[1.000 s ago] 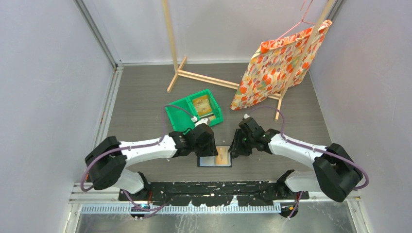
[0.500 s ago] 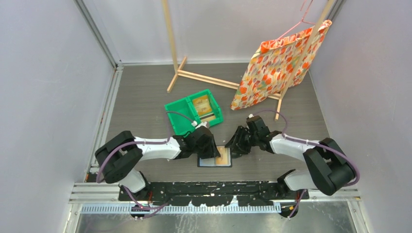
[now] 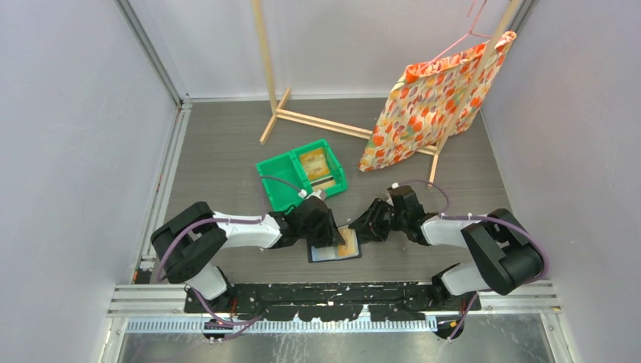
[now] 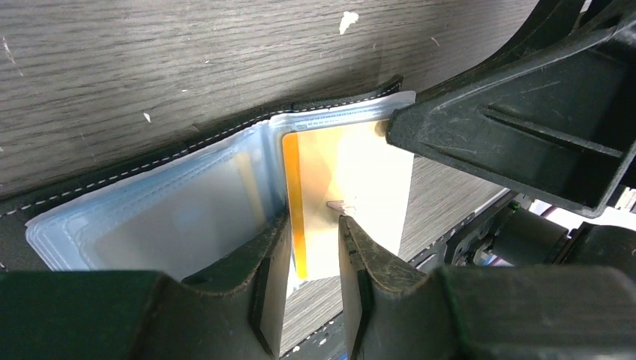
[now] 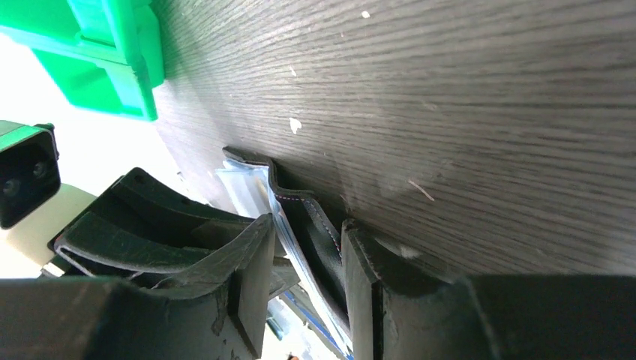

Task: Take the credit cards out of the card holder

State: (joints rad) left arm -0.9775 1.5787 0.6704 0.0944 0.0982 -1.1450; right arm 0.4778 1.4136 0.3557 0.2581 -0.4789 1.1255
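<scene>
The card holder (image 3: 325,253) lies open on the table near the front edge, grey-blue pockets up. A golden-tan credit card (image 3: 348,242) sits on its right half; in the left wrist view the card (image 4: 360,180) lies within the holder's right pocket. My left gripper (image 3: 326,233) is low over the holder's middle, its jaws a little apart (image 4: 311,225) astride the card's orange edge. My right gripper (image 3: 361,227) is at the holder's right edge. Its jaws (image 5: 307,232) are apart astride the raised, buckled flap (image 5: 300,217), lower finger against the table.
A green two-compartment bin (image 3: 283,185) stands just behind the left gripper, with tan cards (image 3: 316,161) in its right compartment; its corner shows in the right wrist view (image 5: 97,52). A wooden rack (image 3: 317,121) and an orange flowered cloth (image 3: 438,98) stand at the back right.
The right gripper has pushed in at the holder's right edge, and that flap has lifted and tilted. The left gripper has shifted slightly right over the holder.
</scene>
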